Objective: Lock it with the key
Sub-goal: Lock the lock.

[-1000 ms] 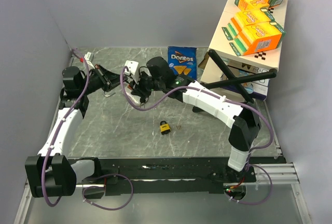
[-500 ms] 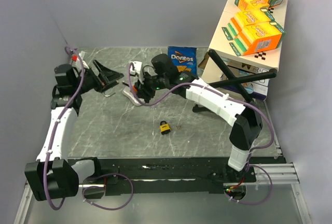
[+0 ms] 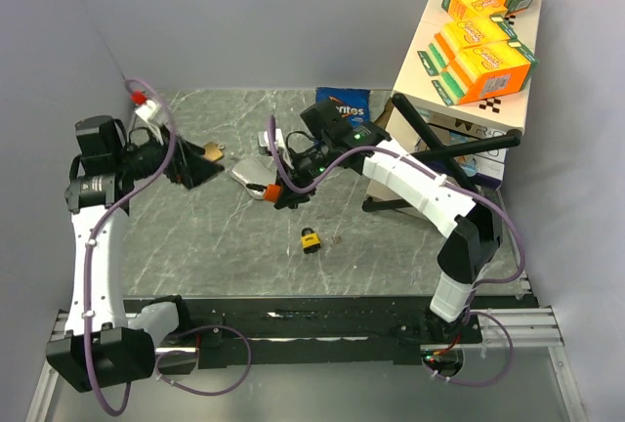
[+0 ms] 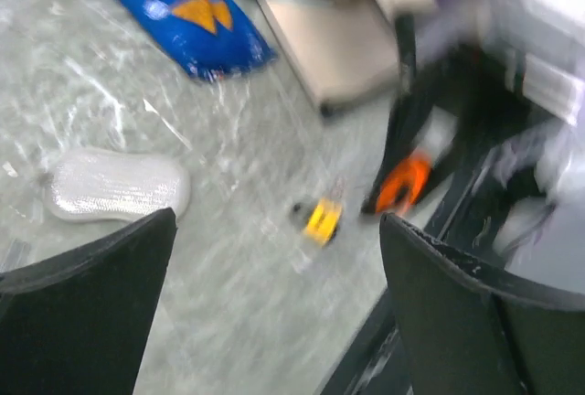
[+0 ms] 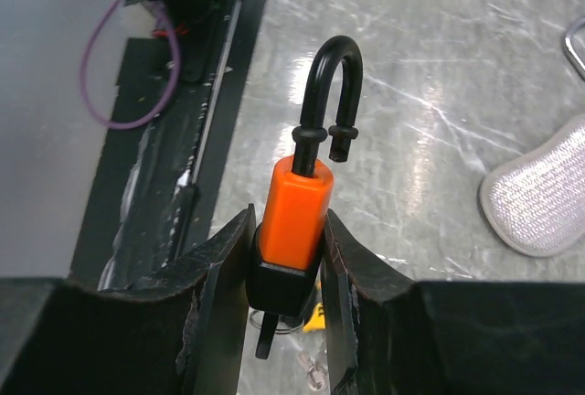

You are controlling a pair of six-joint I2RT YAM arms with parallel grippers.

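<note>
The right pincer [image 5: 288,230] is clamped on the body of the orange padlock [image 5: 297,208] and holds it above the surface [image 3: 215,236], with the black shackle [image 5: 331,75] pointing away from the wrist. The grip is on the two flat sides of the body, so the shackle and the bottom of the lock are both free. One leg of the shackle sits in the body and the other hangs outside its hole, so the padlock is not yet closed. Under the body a dark piece with a small ring shows, probably the key [image 5: 265,336] in the keyhole, but I cannot tell this for sure.

The left pincer [image 4: 276,221] has its jaws wide apart with nothing between them, and it stands well apart from the lock, at the left side. I think it is free to come and press the shackle down or to turn the key, while the right arm keeps the lock steady.

A small yellow padlock [image 3: 311,239] lies on the surface below the orange one, and a silver pad [image 4: 114,185] and a Doritos bag [image 4: 178,11] lie farther back.
</note>
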